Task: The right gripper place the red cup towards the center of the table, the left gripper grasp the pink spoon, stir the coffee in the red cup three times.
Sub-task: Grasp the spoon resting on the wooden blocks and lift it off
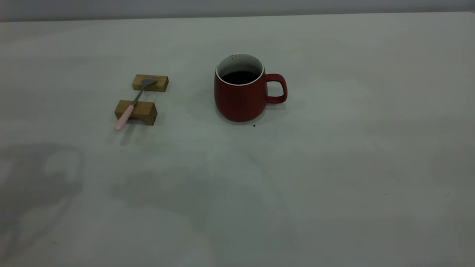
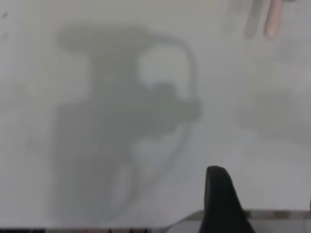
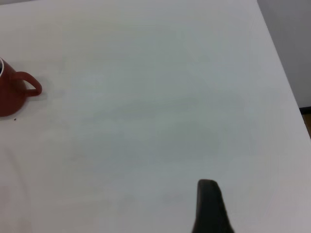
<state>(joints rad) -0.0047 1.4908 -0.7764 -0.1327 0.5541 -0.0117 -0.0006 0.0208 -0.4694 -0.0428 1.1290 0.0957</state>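
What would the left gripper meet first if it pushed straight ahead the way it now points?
Probably nothing close: ahead of the left gripper the left wrist view shows mostly bare table. The pink spoon has its handle tip at that view's far edge, slightly off the line, so the table top looks like the first thing; depth is unclear.

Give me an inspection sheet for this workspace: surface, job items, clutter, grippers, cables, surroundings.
Surface: pale grey table, bare but for shadows and a dark speck by the cup.
Job items: red cup upright near centre, handle toward the right arm's side, coffee inside; pink spoon lying across two wooden blocks, bowl on the farther block.
Clutter: nothing seen beyond the blocks.
Grippers: left gripper and right gripper each show only one dark finger above bare table, holding nothing visible; both are open.
Cables: nothing seen.
Surroundings: grey wall behind the table's far edge.
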